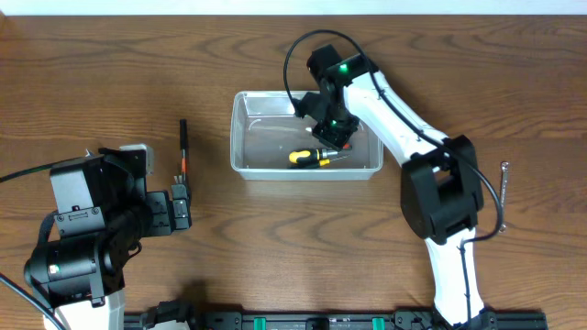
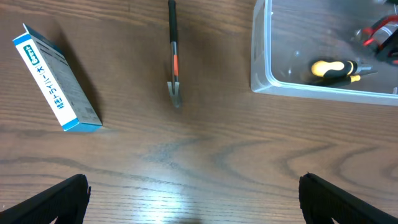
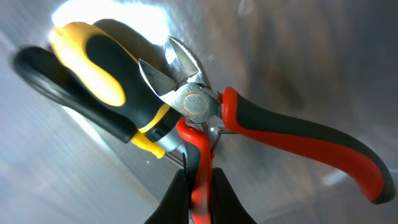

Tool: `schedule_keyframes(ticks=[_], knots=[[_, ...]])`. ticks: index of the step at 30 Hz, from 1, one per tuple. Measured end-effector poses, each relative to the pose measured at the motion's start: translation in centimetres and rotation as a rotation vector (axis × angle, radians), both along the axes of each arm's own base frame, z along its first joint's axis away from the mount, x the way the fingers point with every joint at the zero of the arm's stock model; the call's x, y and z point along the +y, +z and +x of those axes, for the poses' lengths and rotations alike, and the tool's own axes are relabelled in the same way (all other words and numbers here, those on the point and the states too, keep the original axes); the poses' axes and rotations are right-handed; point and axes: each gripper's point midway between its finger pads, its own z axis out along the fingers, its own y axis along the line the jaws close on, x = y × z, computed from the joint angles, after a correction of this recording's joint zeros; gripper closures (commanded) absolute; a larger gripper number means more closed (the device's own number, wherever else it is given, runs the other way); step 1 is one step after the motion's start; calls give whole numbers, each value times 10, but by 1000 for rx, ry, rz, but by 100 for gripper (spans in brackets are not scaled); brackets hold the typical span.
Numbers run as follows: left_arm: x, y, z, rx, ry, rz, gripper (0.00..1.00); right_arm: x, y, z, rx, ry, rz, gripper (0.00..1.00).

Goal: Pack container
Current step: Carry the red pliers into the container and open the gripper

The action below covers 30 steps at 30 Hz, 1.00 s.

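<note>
Right gripper [image 3: 199,186] is clenched on one red rubbery handle of the steel-jawed cutters [image 3: 199,102], inside the clear, round-cornered plastic container [image 1: 238,137] mid-table. Cutter tips possibly touch the yellow-black screwdriver [image 1: 307,158]. I see the left gripper [image 2: 196,199] spread wide over the wood-grain table [image 1: 110,55].

The container [image 2: 260,62] runs off the left wrist view's top and right edges. The thin metal item [image 1: 503,183] far right overhead is too small to identify.
</note>
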Motion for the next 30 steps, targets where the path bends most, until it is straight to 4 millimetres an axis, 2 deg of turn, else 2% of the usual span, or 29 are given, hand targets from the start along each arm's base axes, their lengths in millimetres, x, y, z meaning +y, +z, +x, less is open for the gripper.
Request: schedule_keyframes(ticks=[4, 6, 8, 11, 13, 16, 17, 21, 30], knots=[[0, 0, 0, 0, 0, 0, 2, -1, -9, -2, 21, 0, -11, 96], [0, 0, 0, 0, 0, 0, 2, -1, -9, -2, 21, -3, -10, 73], [0, 0, 0, 0, 0, 0, 2, -1, -9, -3, 22, -6, -10, 59], [0, 0, 0, 0, 0, 0, 2, -1, -9, -3, 25, -5, -10, 50], [0, 0, 0, 0, 0, 0, 2, -1, -9, -3, 26, -6, -11, 50], [0, 0, 0, 0, 0, 0, 2, -2, -9, -3, 26, -5, -11, 52], [0, 0, 0, 0, 0, 0, 2, -3, -9, -3, 27, -7, -11, 56], [0, 0, 0, 0, 0, 0, 2, -7, -9, 0, 23, -34, -17, 97], [0, 0, 0, 0, 0, 0, 2, -26, -4, 13, -17, -153, -58, 99]])
